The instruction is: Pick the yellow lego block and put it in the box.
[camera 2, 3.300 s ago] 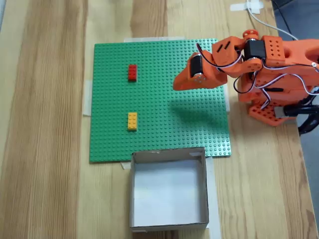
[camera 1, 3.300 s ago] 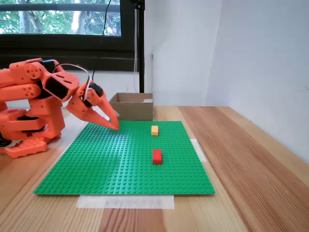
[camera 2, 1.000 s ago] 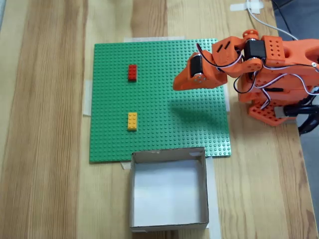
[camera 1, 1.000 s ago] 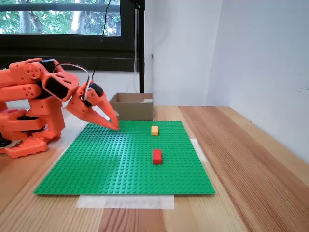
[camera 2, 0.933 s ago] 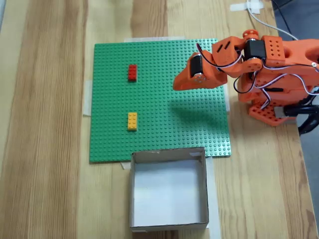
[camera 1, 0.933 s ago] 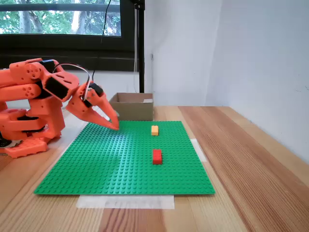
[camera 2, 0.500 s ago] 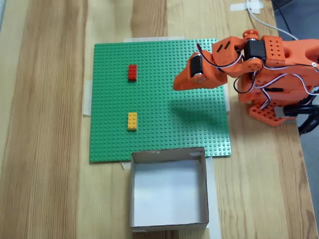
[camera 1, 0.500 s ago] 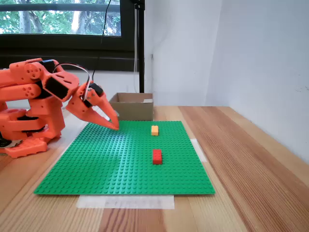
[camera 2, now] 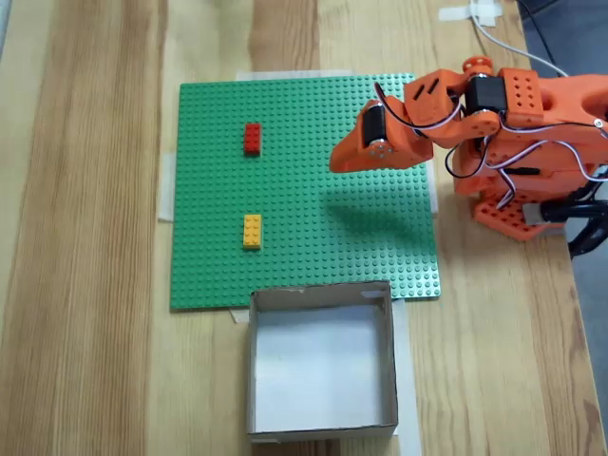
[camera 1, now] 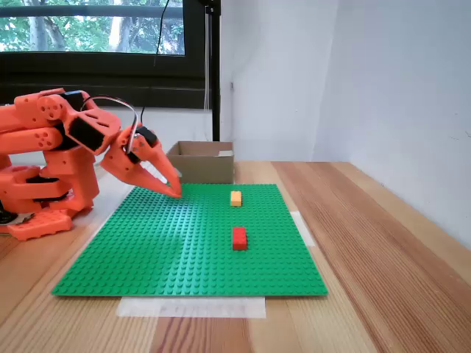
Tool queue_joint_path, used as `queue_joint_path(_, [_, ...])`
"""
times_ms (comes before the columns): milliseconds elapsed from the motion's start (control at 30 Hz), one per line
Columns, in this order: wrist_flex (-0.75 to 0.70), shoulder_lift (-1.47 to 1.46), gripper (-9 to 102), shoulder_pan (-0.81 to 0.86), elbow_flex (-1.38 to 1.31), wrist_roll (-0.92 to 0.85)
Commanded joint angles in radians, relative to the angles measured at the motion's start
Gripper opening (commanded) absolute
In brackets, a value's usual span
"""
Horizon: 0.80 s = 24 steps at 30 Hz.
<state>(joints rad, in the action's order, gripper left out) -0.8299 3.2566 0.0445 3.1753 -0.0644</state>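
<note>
**Reach to the yellow brick not yet begun: notes on the approach**

Side fixed view, near to far: the red lego brick (camera 1: 239, 237) stood on the green baseplate (camera 1: 162, 250) toward its right edge, nearest the camera. Beyond it, near the plate's far edge, stood the yellow lego block (camera 1: 235, 198), apart from the red one. The box (camera 1: 200, 163) lay beyond the plate's far edge, on the counter (camera 1: 383, 243).

The hand (camera 1: 174, 190) hung low over the plate's far left part, tips pointed down, well apart from the block. Its fingers looked pressed together and held nothing.

Judgement on the step: the hand needs to spread first, then cross the plate toward the block, keeping clear of the red brick. The block sits on studs, so a straight upward pull after the pinch should free it best. Gripping across the short sides would likely be surest.

The block: yellow-orange, oblong, studded on top in the top-down fixed view (camera 2: 252, 231), long axis running toward the box (camera 2: 321, 297). Small, hard plastic; likely slippery under a shallow pinch.
</note>
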Motion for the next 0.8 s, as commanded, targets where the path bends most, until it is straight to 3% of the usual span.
queue_joint_path(0, [0.002,0.006,-1,0.005,0.003,-0.002])
queue_joint_path(400, [-0.005,-0.026,-1,0.008,-0.017,0.009])
queue_joint_path(767, [-0.091,-0.206,0,0.008,-0.232,0.018])
